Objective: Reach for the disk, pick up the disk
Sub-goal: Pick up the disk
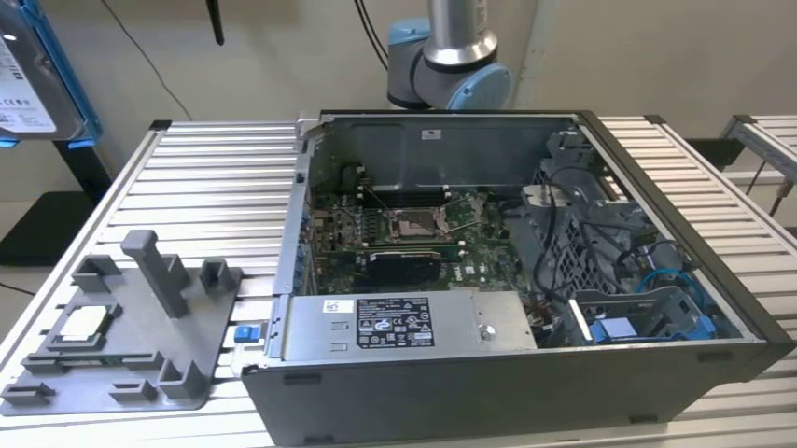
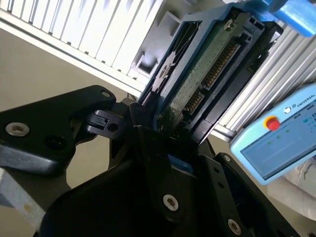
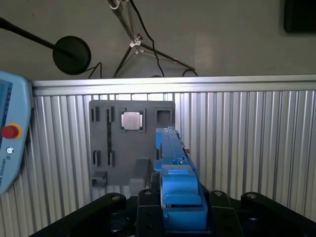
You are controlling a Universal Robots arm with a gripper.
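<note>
While the disk (image 1: 28, 84) hangs in the exterior view's upper left corner, label side out and cut off by the frame edge, it sits well above the slatted table (image 1: 212, 187), so the pick-up reads as done. Look at the first wrist view: the disk (image 3: 173, 153) is edge-on, its blue bracket (image 3: 181, 190) running straight out from the gripper (image 3: 181, 202). The jaws are closed on it, one black finger pressed to each flat face. The second wrist view confirms the clamp, with the disk (image 2: 207, 69) showing its connector edge and green board past the fingers (image 2: 148, 133). Gripping across the broad faces makes sense, I'd say, because it gives the pads the most surface and keeps the thin body from twisting. Beneath it lies the grey fixture (image 3: 131, 143), its chip (image 3: 132, 120) seated in a square pocket, well apart from the disk. Across at the exterior view's centre and right, the open computer case (image 1: 498, 392) waits with its side off, and the arm (image 1: 454, 56) rises behind it.
</note>
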